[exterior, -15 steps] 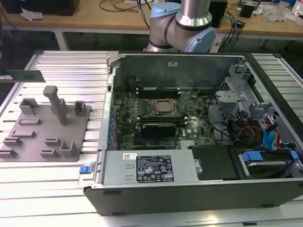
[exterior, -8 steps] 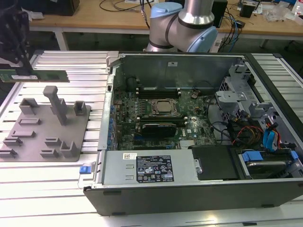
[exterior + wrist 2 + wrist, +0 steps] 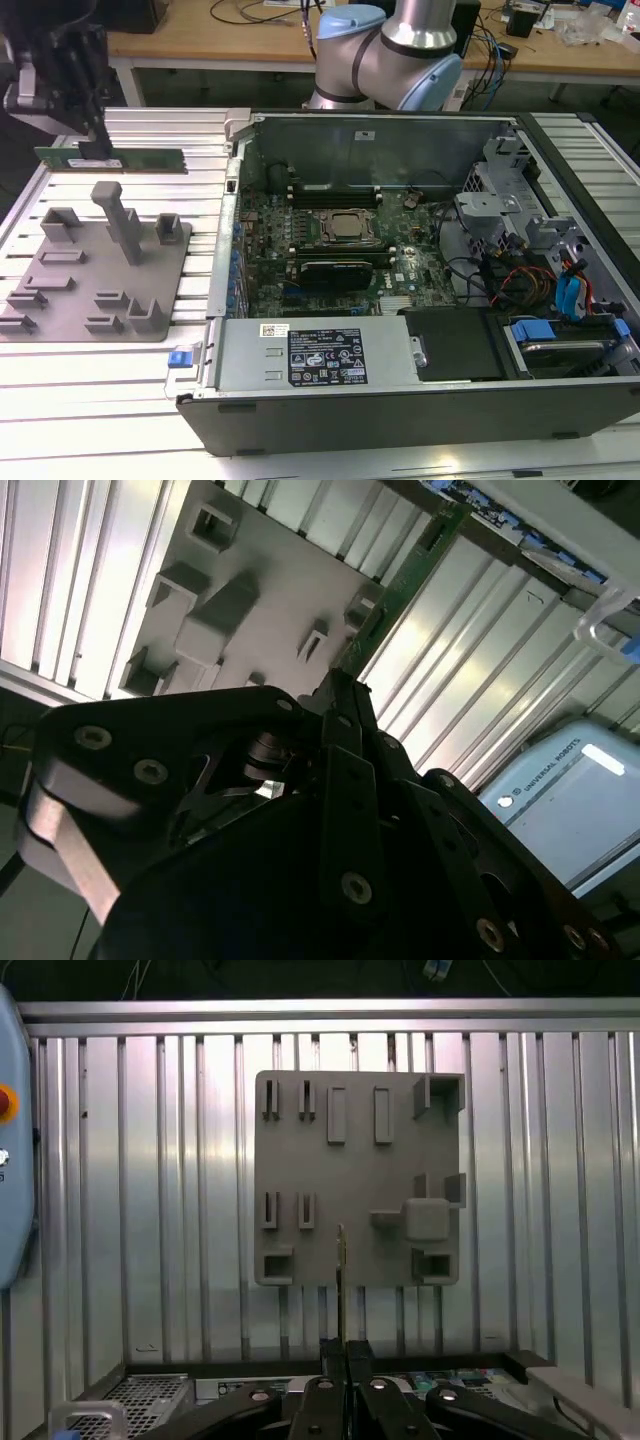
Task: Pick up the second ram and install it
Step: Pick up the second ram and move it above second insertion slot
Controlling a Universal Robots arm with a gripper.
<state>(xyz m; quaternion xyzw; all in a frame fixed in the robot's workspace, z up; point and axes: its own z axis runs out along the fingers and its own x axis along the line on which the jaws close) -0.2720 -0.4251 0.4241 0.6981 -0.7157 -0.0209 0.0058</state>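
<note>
Fingers (image 3: pixel 330 1362) tight around second ram (image 3: pixel 341 1260)

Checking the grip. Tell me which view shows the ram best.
The exterior view: the ram shows its full green side, clamped in the gripper. Both wrist views see it edge-on, a thin strip beyond the gripper.

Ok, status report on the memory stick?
Pincer shut on memory stick. Stick in the air, apart from grey fixture plate. Nothing seen between it and open computer case.
</note>
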